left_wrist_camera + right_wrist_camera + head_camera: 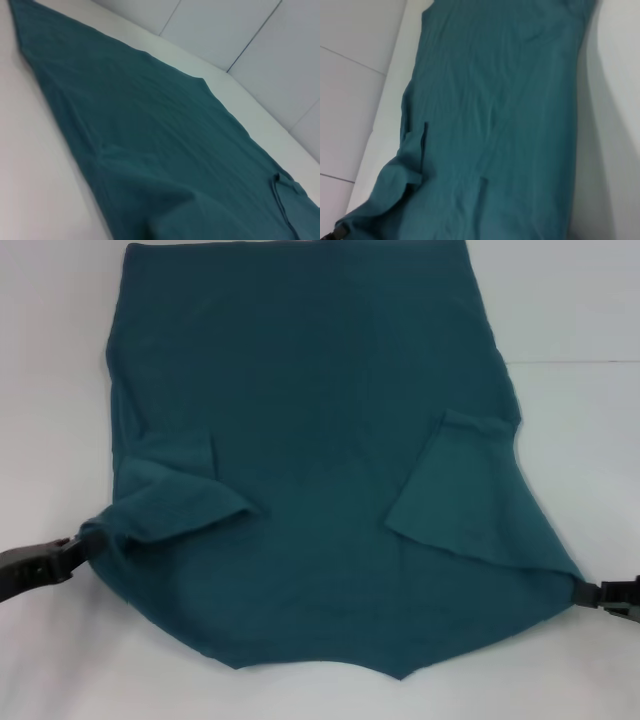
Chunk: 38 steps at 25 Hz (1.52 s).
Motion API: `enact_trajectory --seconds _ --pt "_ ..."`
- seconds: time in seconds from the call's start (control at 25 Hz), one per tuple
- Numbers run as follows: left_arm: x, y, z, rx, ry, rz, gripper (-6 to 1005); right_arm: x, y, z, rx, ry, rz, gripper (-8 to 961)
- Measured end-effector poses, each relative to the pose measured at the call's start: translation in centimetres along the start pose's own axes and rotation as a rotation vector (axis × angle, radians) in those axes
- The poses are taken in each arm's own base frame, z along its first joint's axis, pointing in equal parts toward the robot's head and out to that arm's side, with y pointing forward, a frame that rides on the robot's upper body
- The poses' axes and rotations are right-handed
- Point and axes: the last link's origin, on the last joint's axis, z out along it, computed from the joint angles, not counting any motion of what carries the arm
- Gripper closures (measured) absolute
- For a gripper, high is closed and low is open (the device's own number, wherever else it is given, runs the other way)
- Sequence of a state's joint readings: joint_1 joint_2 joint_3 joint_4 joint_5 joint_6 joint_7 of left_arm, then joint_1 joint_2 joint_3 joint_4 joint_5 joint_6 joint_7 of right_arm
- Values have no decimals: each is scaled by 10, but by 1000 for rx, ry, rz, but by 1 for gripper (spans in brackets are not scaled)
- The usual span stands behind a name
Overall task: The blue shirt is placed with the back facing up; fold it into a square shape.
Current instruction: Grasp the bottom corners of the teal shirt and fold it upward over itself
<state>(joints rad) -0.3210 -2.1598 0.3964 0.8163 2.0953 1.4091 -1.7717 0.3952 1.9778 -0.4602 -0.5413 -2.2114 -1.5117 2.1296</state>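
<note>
The blue shirt (310, 440) lies spread on the white table, its hem at the far side and its neck edge near me. Both sleeves are folded in over the body, the left sleeve (175, 505) bunched and the right sleeve (455, 485) flat. My left gripper (72, 545) is at the near left corner, shut on gathered cloth there. My right gripper (590, 592) is at the near right corner, shut on the cloth's pointed tip. Both wrist views show the shirt (150, 150) (505, 125) stretching away over the table, without that arm's own fingers.
The white table (580, 420) runs beyond the shirt on both sides and in front. A seam line crosses the table at the right (570, 362). Pale wall panels (240, 30) stand behind the table's far edge.
</note>
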Motion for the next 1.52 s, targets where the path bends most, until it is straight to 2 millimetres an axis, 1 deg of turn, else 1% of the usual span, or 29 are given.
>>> enact_trajectory --seconds 0.04,0.08,0.32,0.52,0.72,1.28,1.52 --pt "0 0 0 0 0 0 959 1 -1 -3 0 -3 -4 924" --pt "-4 0 -9 -1 -2 -28 958 1 -2 -6 -1 -5 -9 924" --pt "-18 1 -31 -30 4 -100 956 4 -3 -21 -28 -18 -32 923" --pt "-27 5 -48 -65 14 -135 955 13 -4 -30 -44 -9 -46 923" --pt "-37 8 -58 -84 -13 -155 953 22 -5 -39 -61 11 -69 923" --pt "-62 12 -77 -95 -57 -213 948 46 -9 -59 -79 73 -87 923" --pt "-66 15 -83 -113 -45 -228 946 46 -9 -69 -88 59 -83 923"
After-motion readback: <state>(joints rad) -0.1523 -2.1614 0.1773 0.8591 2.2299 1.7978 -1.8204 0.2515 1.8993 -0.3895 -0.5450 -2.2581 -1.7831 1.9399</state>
